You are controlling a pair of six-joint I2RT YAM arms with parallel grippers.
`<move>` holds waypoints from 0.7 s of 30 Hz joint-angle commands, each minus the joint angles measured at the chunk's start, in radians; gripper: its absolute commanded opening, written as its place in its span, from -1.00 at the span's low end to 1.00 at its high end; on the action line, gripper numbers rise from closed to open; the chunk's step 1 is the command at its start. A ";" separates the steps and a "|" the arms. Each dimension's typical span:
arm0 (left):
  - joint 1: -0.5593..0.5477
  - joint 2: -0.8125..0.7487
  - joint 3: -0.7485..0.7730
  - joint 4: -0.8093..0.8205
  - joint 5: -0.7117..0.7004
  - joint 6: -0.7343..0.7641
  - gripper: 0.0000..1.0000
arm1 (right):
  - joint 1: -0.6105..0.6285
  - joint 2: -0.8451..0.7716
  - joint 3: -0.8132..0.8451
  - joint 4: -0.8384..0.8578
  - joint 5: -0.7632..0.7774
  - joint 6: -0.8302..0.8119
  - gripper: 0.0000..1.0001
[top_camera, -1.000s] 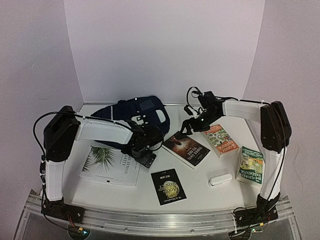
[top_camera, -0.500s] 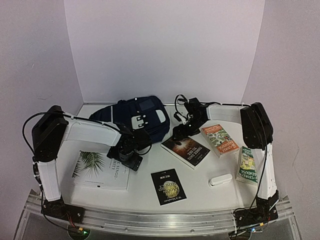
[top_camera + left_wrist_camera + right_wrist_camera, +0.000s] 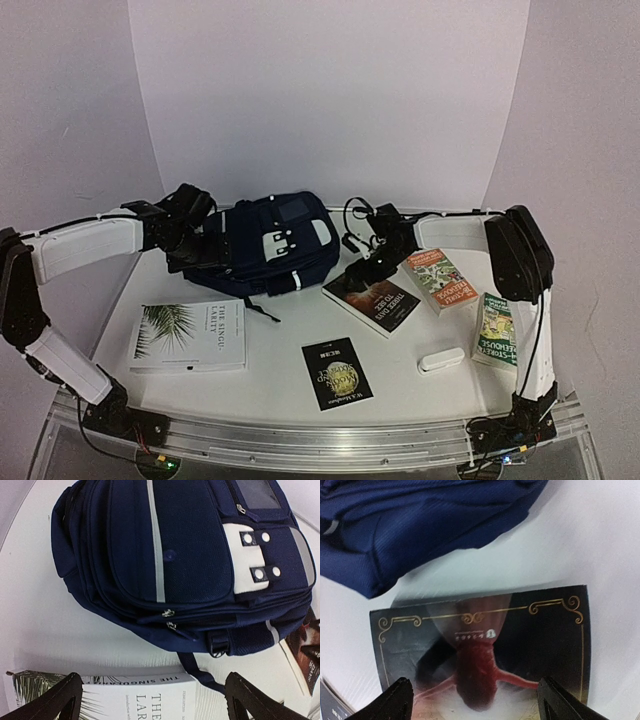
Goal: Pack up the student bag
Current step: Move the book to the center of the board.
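Claws on both your arms are wide open, and each holds nothing. Your left claw (image 3: 155, 701) hangs over the near edge of the student bag (image 3: 175, 555), and its two dark fingertips (image 3: 62, 700) show at the bottom of the left wrist view. The bag fills the space just ahead of that claw. It lies flat with its front up, so you see the thin white stripe, the white buckle patches and the zips along its side. From the top view your left claw is at the bag's left end, but you cannot tell if it touches the cloth. Below the claw lies a white book (image 3: 145, 700) with a palm leaf on it, just beside the bag's loose strap.

Your right claw (image 3: 480, 702) hangs over a dark book (image 3: 485, 650) with gold corners and a red figure. The bag's blue edge lies just past the far edge of that book, close to it.

Farther out on the table (image 3: 280, 350), the bag sits toward the back, between your two claws. A bright book (image 3: 440, 280) lies right of the dark one. A green book (image 3: 500, 328) lies at the right edge. A small white thing (image 3: 441, 360) and a black booklet (image 3: 337, 372) lie near the front.
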 commanded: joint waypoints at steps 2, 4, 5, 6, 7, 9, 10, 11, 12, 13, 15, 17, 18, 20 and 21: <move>0.156 0.041 0.011 0.083 0.156 -0.011 0.99 | 0.047 -0.026 -0.108 -0.107 -0.067 -0.032 0.65; 0.209 0.050 0.001 0.123 0.198 -0.021 0.99 | 0.059 -0.034 -0.127 -0.114 -0.072 -0.049 0.62; 0.225 0.059 0.001 0.136 0.209 -0.023 0.99 | 0.063 -0.037 -0.136 -0.119 -0.073 -0.056 0.61; 0.242 0.070 0.005 0.148 0.218 -0.021 0.99 | 0.068 -0.040 -0.144 -0.123 -0.075 -0.064 0.60; 0.255 0.088 0.016 0.154 0.224 -0.019 0.99 | 0.073 -0.042 -0.155 -0.126 -0.077 -0.070 0.59; 0.273 0.122 0.037 0.152 0.234 -0.013 0.99 | 0.079 -0.050 -0.167 -0.132 -0.075 -0.077 0.60; 0.278 0.140 0.046 0.155 0.240 -0.009 0.99 | 0.080 -0.053 -0.171 -0.134 -0.072 -0.074 0.64; 0.278 0.152 0.049 0.161 0.244 -0.007 0.99 | 0.080 -0.059 -0.167 -0.136 -0.058 -0.068 0.68; 0.278 0.159 0.046 0.168 0.259 -0.009 0.99 | 0.079 -0.064 -0.152 -0.135 -0.039 -0.061 0.71; 0.278 0.163 0.041 0.176 0.275 -0.011 0.99 | 0.079 -0.068 -0.136 -0.135 -0.020 -0.054 0.73; 0.279 0.163 0.026 0.199 0.290 -0.016 0.99 | 0.068 -0.060 -0.073 -0.136 0.035 -0.031 0.79; 0.279 0.162 0.016 0.209 0.296 -0.021 0.99 | 0.039 -0.041 0.003 -0.136 0.049 -0.001 0.83; 0.278 0.160 0.015 0.208 0.294 -0.021 0.99 | 0.021 -0.027 0.041 -0.136 0.048 0.020 0.86; 0.278 0.158 0.017 0.203 0.282 -0.021 0.99 | -0.013 0.008 0.120 -0.136 0.047 0.043 0.90; 0.279 0.156 0.018 0.200 0.273 -0.019 0.99 | -0.023 0.028 0.157 -0.135 0.050 0.052 0.92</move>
